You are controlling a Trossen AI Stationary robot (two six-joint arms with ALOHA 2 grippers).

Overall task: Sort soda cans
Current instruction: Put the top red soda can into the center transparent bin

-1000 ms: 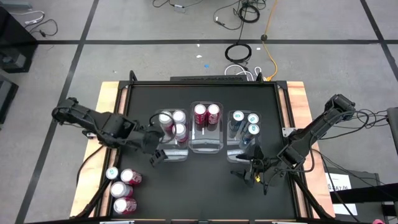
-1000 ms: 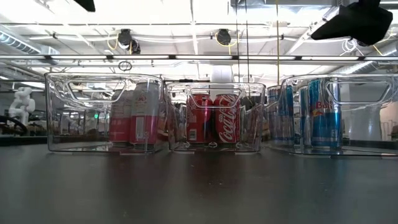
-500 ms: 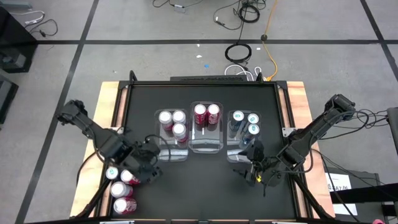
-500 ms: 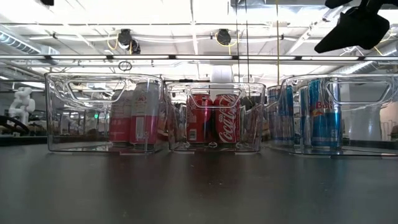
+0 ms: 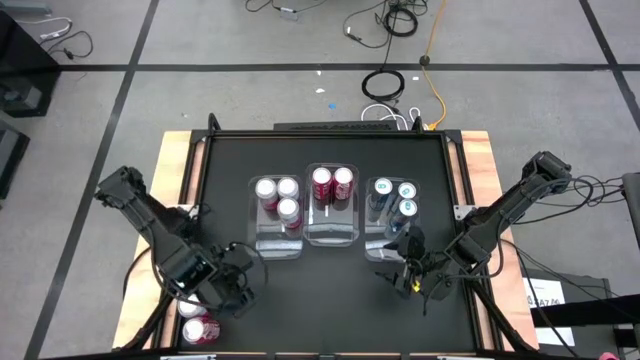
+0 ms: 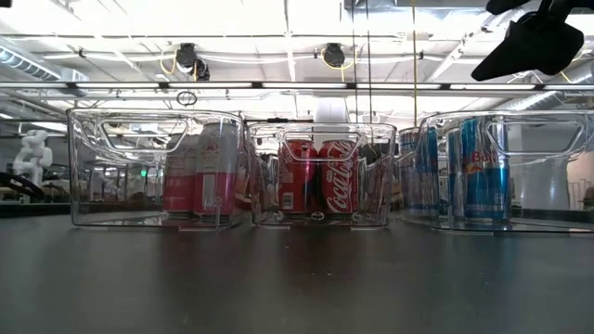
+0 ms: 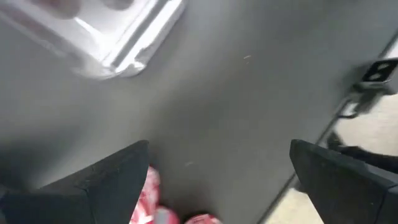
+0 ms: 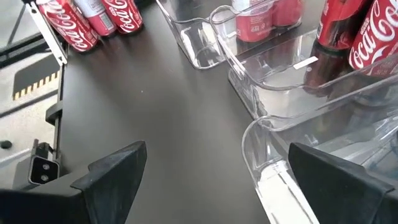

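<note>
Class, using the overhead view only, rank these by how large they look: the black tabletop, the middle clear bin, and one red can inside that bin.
1. Black tabletop
2. Middle clear bin
3. Red can

Each clearly contains the next, so nothing ties.

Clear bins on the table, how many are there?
3, side by side in a row on the black table: left bin, middle bin, right bin, each holding cans.

The left arm (image 5: 190, 268) hides most of the loose soda cans (image 5: 200, 328) at the table's (image 5: 330, 300) near-left corner
</note>
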